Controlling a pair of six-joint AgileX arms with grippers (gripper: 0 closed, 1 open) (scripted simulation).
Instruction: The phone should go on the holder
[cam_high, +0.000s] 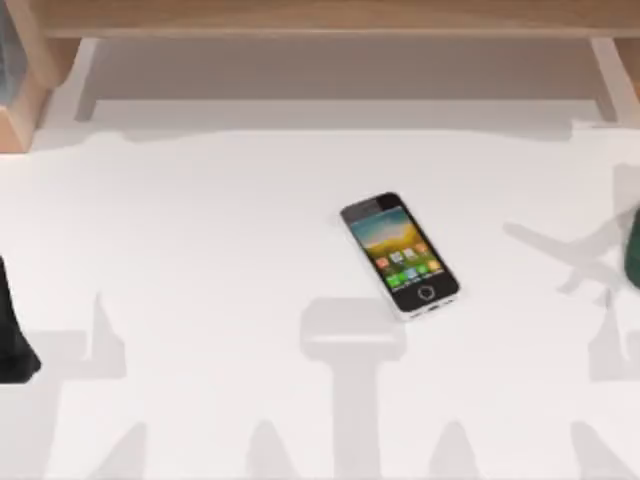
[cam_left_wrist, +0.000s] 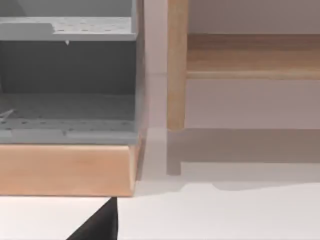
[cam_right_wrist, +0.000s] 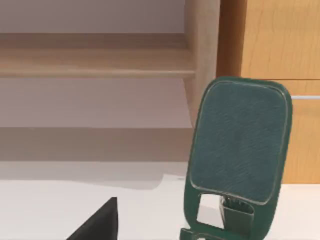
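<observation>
The phone (cam_high: 400, 255) lies flat and face up near the middle of the white table, its screen lit with colourful icons and its home button toward the front right. The holder (cam_high: 632, 245), a dark green stand with a padded back plate, stands at the table's right edge. It rises upright close in front of the camera in the right wrist view, holder (cam_right_wrist: 237, 150). A dark part of my left arm (cam_high: 12, 335) sits at the table's left edge, far from the phone. A black corner of each gripper shows low in its wrist view, left gripper (cam_left_wrist: 97, 225) and right gripper (cam_right_wrist: 97, 224).
A wooden shelf unit (cam_high: 320, 20) runs along the back of the table. At the back left stands a wood-framed grey rack (cam_left_wrist: 67, 115). A wooden cabinet (cam_right_wrist: 280, 45) is behind the holder. Arm shadows fall across the front of the table (cam_high: 200, 200).
</observation>
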